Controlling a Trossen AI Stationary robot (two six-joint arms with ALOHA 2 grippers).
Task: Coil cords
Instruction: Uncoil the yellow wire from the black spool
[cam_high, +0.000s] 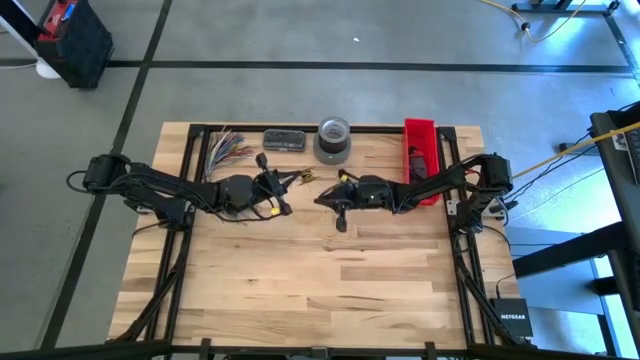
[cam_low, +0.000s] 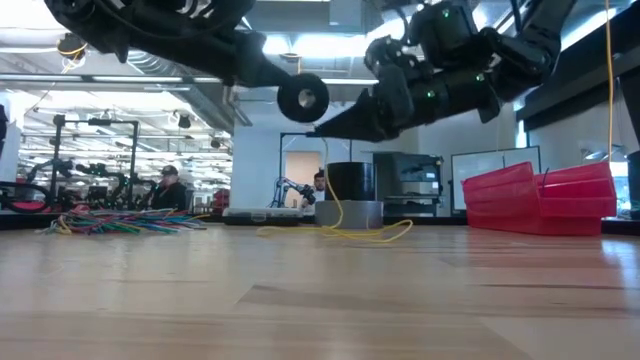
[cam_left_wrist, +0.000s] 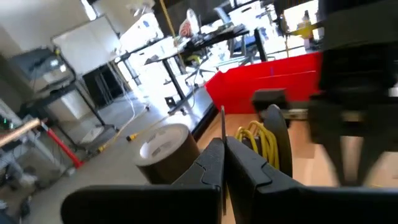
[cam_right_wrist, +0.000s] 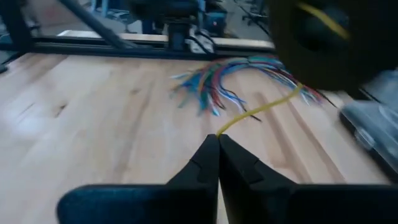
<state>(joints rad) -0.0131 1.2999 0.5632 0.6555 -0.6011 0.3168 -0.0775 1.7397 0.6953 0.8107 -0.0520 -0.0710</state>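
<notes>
A round black spool hangs in the air at the end of my left arm, above the table's far middle. It also shows in the right wrist view and, with yellow loops beside it, in the left wrist view. A yellow cord runs from it to my right gripper, which is shut on it. More yellow cord lies slack on the table below. My left gripper is shut, and the thin rim of the black spool stands up between its fingertips. The two grippers face each other, left and right. My left gripper pinches the rim of the black spool between its two fingertips. The spool is clear of the table. My right gripper pinches the yellow cord at its fingertips, coming level from the table's right side. The cord runs on from there to the spool, clear of the table.
A grey tape roll stands at the far middle, just behind the grippers. A red bin is at the far right. A fan of multicoloured wires and a flat black box lie at the far left. The near half is bare wood.
</notes>
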